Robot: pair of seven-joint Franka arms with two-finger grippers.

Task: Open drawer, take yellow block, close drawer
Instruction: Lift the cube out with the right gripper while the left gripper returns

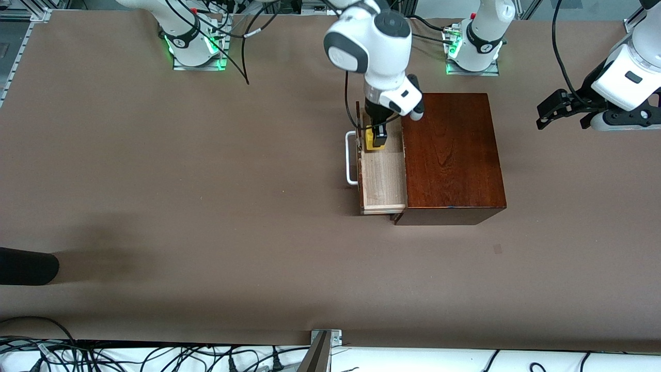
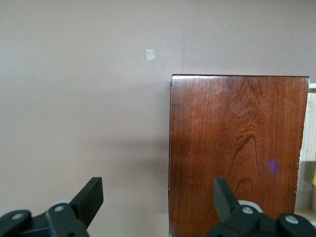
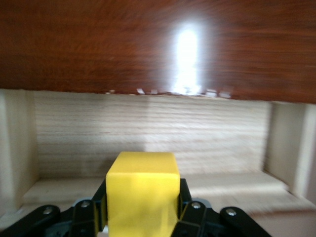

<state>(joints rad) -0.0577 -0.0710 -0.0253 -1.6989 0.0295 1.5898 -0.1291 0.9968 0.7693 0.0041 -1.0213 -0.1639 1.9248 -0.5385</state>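
Worktop [image 1: 206, 196] is spreading brown and wide, carrying a dark reddish-brown wooden box [image 1: 452, 155] that is sitting toward the left arm's end, near the edge where the robot bases are standing. The drawer [image 1: 382, 175] is standing pulled out of the box toward the right arm's end, showing its pale wood interior, with the white handle [image 1: 351, 157] sticking out from its dark front.

The right arm is reaching over the open drawer. The right gripper [image 1: 376, 140] is rising over the drawer, and its fingers [image 3: 190, 207] are clamping the yellow block [image 1: 373, 141] from both sides. In the right wrist view the yellow block [image 3: 143, 195] is filling the gap between the black fingers, with the drawer's pale floor and walls around it and the box's dark wood above.

The left arm is waiting off to its own end of the worktop. The left gripper [image 1: 560, 111] is hanging over bare worktop beside the box, its fingers [image 2: 91, 197] spread wide and holding nothing.

A dark rounded object [image 1: 26, 266] is poking in at the worktop's edge at the right arm's end.
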